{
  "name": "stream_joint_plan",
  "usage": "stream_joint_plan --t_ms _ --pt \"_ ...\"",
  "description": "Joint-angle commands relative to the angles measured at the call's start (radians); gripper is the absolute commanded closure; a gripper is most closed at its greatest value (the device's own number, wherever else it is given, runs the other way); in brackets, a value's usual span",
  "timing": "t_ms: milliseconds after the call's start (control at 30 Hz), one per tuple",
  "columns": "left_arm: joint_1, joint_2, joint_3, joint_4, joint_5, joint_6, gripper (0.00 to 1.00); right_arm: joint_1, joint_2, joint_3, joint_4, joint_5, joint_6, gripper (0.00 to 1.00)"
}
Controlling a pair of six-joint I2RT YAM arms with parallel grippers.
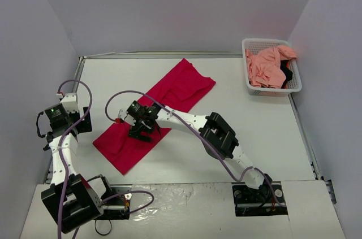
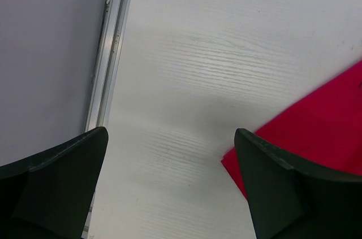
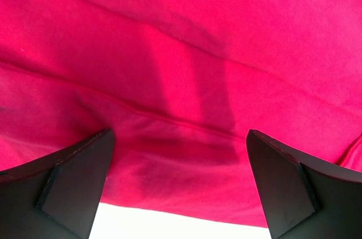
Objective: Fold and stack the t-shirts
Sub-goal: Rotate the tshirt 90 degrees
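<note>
**Both grippers spread wide, crimson shirt laid across the worktop**

Laid flat on the worktop (image 1: 254,131) as a long folded band: the crimson t-shirt (image 1: 178,89), running diagonally from near the left near side up toward the middle of the far edge.

Low over the near half of that band: the right gripper (image 1: 140,133), jaws wide apart, clamped on nothing. From its wrist, only red folds and a seam between the fingers; contact with the cloth impossible to tell.

By the left edge, over bare worktop beside the metal rail: the left gripper (image 1: 79,123), jaws likewise apart and holding nothing, a corner of the crimson cloth near it.

In the far right corner: a white basket (image 1: 266,41), holding the crumpled salmon t-shirt (image 1: 266,66) and a black garment (image 1: 288,75) at its right side.
</note>
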Motion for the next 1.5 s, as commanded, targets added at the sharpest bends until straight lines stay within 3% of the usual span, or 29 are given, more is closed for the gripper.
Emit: stream_joint_plan --t_ms 0,200,433,800,1000,1467 --pt "0.01 -0.007 0.038 -0.001 0.019 -0.007 0.06 -0.016 -0.026 -0.09 -0.079 0.005 -0.006 0.0" --pt "0.01 -0.007 0.041 -0.004 0.027 -0.004 0.06 -0.023 -0.116 -0.244 -0.116 -0.004 -0.035 0.0" --pt "0.01 -0.019 0.038 -0.009 0.039 0.002 0.06 -0.083 -0.195 -0.376 -0.275 -0.156 -0.087 0.0" --pt "0.01 -0.022 0.038 -0.012 0.07 0.008 0.06 -0.291 -0.279 -0.565 -0.326 -0.2 -0.127 0.0" --pt "0.01 -0.022 0.037 -0.01 0.077 0.008 0.06 -0.381 -0.243 -0.487 -0.325 -0.206 -0.15 0.0" --pt "0.01 -0.033 0.029 -0.01 0.084 0.012 0.06 -0.523 -0.005 -0.095 -0.354 -0.179 -0.174 0.0"
